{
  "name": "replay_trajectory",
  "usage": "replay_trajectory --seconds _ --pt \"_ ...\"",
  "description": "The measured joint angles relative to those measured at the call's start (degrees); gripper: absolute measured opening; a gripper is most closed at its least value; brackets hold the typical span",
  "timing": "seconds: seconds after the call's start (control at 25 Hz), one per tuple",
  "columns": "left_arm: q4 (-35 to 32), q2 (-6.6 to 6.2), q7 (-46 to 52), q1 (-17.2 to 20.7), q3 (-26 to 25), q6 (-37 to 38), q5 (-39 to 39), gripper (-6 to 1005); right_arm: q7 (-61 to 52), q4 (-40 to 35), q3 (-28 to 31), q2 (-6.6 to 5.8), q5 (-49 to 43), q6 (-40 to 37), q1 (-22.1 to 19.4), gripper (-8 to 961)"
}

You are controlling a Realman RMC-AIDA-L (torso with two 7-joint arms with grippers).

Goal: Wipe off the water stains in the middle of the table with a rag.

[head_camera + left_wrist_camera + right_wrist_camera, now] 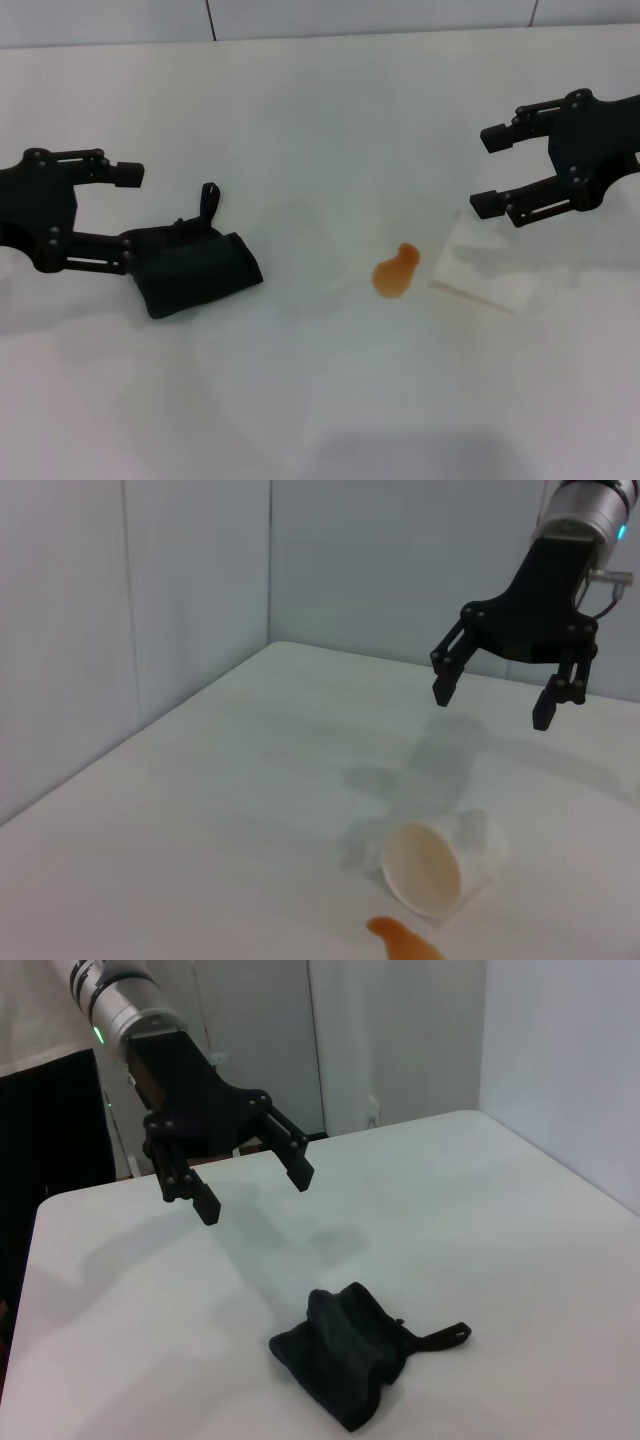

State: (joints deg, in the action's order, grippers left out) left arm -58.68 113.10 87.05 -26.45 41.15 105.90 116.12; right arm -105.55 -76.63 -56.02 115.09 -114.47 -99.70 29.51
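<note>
Left gripper point(128, 218) hovers wide open at nine o'clock of the table, holding nothing; in the head view its lower finger overlaps the edge of the black soft cloth rag with a small loop tab point(192, 268), though the right wrist view shows it above the cloth, so no contact judged. My right gripper point(491, 168) hangs open and empty at two o'clock, above a tipped white paper cup point(432, 868). A small orange-brown pear-shaped water stain sits mid-surface on the plain white smooth table point(320, 400), at three o'clock of the rag. Judgement: rag light, limp, compressible; best pinched across its bunched middle, not the loop.
</note>
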Motion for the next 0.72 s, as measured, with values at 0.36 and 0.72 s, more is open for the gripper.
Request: replay_trajectory --seconds 0.36,0.72 --pt "-1.9 1.00 0.7 -0.6 0.7 0.4 1.7 874 0.0 0.0 -0.3 0.05 0.0 0.2 0.2 805" --pt "-1.9 0.28 1.0 -0.6 1.5 0.4 1.8 874 -0.1 0.0 -0.3 -0.05 -0.6 0.3 0.1 803"
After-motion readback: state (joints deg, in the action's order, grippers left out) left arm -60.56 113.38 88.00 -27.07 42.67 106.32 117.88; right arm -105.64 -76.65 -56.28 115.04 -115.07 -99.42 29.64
